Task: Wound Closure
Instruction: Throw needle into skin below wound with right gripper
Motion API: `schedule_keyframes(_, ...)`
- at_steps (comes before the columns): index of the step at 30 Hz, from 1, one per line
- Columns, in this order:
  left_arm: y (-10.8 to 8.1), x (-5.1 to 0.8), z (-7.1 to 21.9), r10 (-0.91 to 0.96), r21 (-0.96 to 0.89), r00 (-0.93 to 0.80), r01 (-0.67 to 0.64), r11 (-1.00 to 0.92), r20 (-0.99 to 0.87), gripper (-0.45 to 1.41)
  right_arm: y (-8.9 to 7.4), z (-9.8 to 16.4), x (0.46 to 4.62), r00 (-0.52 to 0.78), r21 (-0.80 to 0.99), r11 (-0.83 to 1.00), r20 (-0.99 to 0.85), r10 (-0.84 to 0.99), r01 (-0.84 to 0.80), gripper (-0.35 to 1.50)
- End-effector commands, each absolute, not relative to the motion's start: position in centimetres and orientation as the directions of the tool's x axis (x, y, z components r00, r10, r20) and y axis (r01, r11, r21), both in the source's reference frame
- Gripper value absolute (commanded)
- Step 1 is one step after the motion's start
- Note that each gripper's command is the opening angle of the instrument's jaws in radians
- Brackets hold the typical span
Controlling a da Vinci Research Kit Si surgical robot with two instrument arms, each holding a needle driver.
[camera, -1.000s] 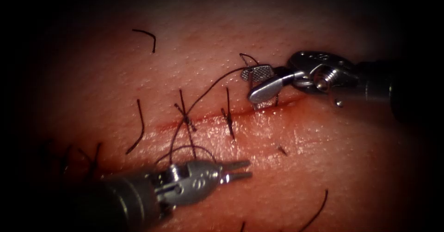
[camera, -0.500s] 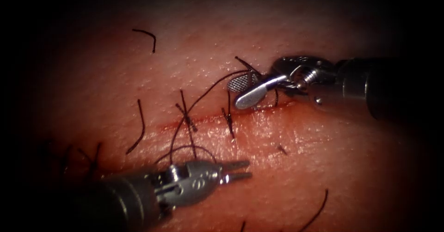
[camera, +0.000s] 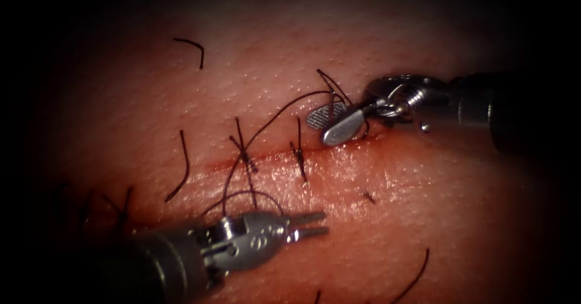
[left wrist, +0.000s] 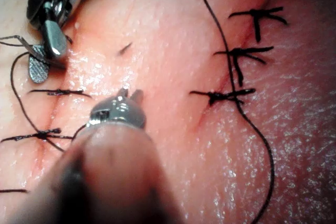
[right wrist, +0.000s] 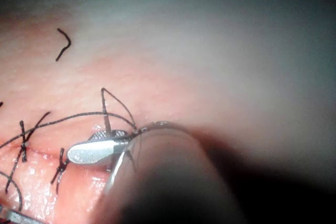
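Gaping beside the thin dark thread (camera: 278,110) at the right end of the red cut (camera: 266,154): shiny metal right tool (camera: 334,121), gripping nothing. Nearer, grey left tool (camera: 308,224), jaws slightly apart, empty too. Soft, light, floppy thread; probably best pinched gently near its stitch.

Right end effector (camera: 330,122) slightly rightward since before.

bare tissue (camera: 460,207) lies open lower right; thread (camera: 272,119) loops crowd the cut (camera: 272,154).
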State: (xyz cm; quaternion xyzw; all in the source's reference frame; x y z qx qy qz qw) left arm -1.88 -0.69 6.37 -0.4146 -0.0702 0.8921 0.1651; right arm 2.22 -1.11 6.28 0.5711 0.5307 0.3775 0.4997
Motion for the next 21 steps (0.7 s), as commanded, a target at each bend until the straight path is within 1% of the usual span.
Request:
schedule_keyframes(1, -0.67, -1.94, 6.43, 0.352, -0.260, -0.601, -0.237, -0.936, -0.717, -0.06, -1.06, 6.32, 2.30, 0.152, 0.971, 0.067, -0.103, 0.983, 0.229, 0.32)
schedule_keyframes(2, -0.67, -1.94, 6.43, 0.352, -0.260, -0.601, -0.237, -0.936, -0.717, -0.06, -1.06, 6.32, 2.31, 0.151, 0.971, 0.067, -0.103, 0.983, 0.228, 0.04)
schedule_keyframes(3, -0.67, -1.94, 6.43, 0.352, -0.260, -0.601, -0.237, -0.936, -0.717, -0.06, -1.06, 6.32, 2.32, 0.150, 0.971, 0.067, -0.103, 0.983, 0.228, -0.10)
schedule_keyframes(4, -0.67, -1.94, 6.43, 0.352, -0.260, -0.601, -0.237, -0.936, -0.717, -0.06, -1.06, 6.32, 2.34, 0.149, 0.973, 0.056, -0.091, 0.985, 0.223, -0.35)
schedule_keyframes(10, -0.68, -1.94, 6.42, 0.352, -0.260, -0.601, -0.237, -0.936, -0.717, -0.08, -1.00, 6.36, 2.42, 0.155, 0.976, -0.137, 0.110, 0.982, 0.172, -0.35)
schedule_keyframes(17, -0.69, -1.94, 6.41, 0.351, -0.260, -0.601, -0.236, -0.936, -0.718, -0.08, -1.06, 6.35, 2.43, 0.141, 0.969, -0.206, 0.187, 0.972, 0.134, -0.35)
schedule_keyframes(19, -0.69, -1.95, 6.41, 0.352, -0.260, -0.601, -0.236, -0.936, -0.718, -0.08, -1.11, 6.31, 2.42, 0.154, 0.960, -0.251, 0.232, 0.960, 0.120, -0.35)
schedule_keyframes(21, -0.69, -1.95, 6.41, 0.352, -0.260, -0.601, -0.237, -0.936, -0.717, -0.08, -1.21, 6.25, 2.42, 0.175, 0.934, -0.346, 0.326, 0.929, 0.094, -0.35)
